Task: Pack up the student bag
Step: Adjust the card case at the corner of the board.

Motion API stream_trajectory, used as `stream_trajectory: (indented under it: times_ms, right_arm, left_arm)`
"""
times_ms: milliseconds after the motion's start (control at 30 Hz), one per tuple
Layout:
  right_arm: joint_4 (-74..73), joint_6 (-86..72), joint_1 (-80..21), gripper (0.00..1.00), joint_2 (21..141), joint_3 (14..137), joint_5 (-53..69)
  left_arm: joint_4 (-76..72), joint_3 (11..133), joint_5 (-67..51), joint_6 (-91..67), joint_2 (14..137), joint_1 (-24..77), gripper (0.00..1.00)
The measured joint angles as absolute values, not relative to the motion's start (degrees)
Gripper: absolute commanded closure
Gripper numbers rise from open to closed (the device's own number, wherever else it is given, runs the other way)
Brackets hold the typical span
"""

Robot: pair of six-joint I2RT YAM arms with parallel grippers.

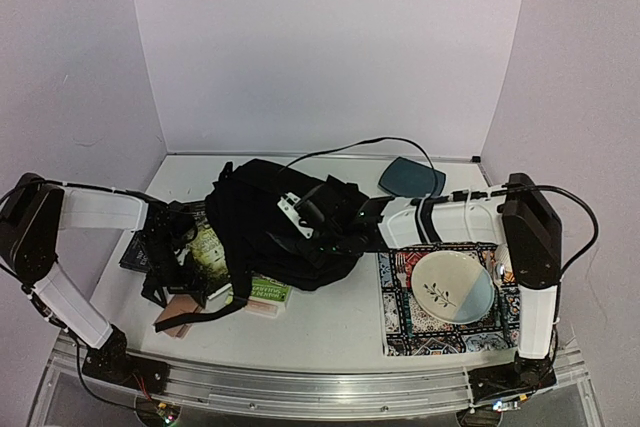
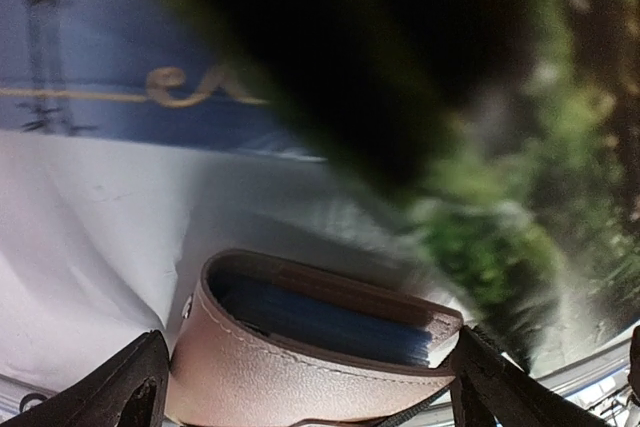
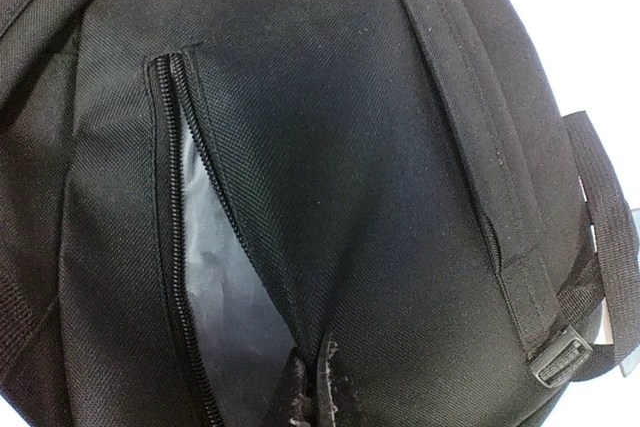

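The student bag (image 1: 275,222), a black backpack, lies in the middle of the table on top of some books. My right gripper (image 1: 322,219) rests on its top. In the right wrist view my right gripper (image 3: 325,392) is shut, pinching the bag's fabric (image 3: 380,197) beside an open zipper (image 3: 175,247) that shows grey lining. My left gripper (image 1: 165,269) is at the bag's left side. In the left wrist view its fingertips (image 2: 135,387) sit against both ends of a brown leather case (image 2: 300,367) with blue contents. The case also shows in the top view (image 1: 180,314).
A green book (image 1: 268,292) and a dark book (image 1: 205,245) stick out from under the bag. A black strap (image 1: 205,315) trails over the case. A plate (image 1: 455,287) sits on a patterned mat (image 1: 400,332) at the right. A dark pad (image 1: 410,177) lies at the back.
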State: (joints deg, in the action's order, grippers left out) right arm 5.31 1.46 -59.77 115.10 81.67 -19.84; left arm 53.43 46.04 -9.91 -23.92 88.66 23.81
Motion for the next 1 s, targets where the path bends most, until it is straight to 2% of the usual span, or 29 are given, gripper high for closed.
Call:
stream_trajectory:
  times_ms: [467, 533, 667, 733, 900, 1000]
  right_arm:
    - [5.2, 1.4, -59.7, 1.00, 114.8, 81.7, -19.3]
    - [5.2, 1.4, -59.7, 1.00, 114.8, 81.7, -19.2]
    - [5.2, 1.4, -59.7, 1.00, 114.8, 81.7, -19.0]
    - [5.2, 1.4, -59.7, 1.00, 114.8, 81.7, -19.0]
    - [5.2, 1.4, -59.7, 1.00, 114.8, 81.7, -18.9]
    - [5.2, 1.4, -59.7, 1.00, 114.8, 81.6, -18.8]
  left_arm:
    - [51.5, 46.2, -7.8, -26.8, 90.8, 27.2, 0.08]
    - [51.5, 46.3, -7.2, -27.5, 90.9, 27.6, 0.13]
    - [51.5, 46.4, -6.0, -30.8, 90.6, 27.8, 0.32]
    - [51.5, 46.4, -5.3, -33.6, 90.2, 27.6, 0.36]
    - [50.7, 46.0, -2.7, -39.6, 88.1, 24.8, 0.32]
    - [49.6, 46.0, -1.4, -41.4, 87.0, 22.2, 0.22]
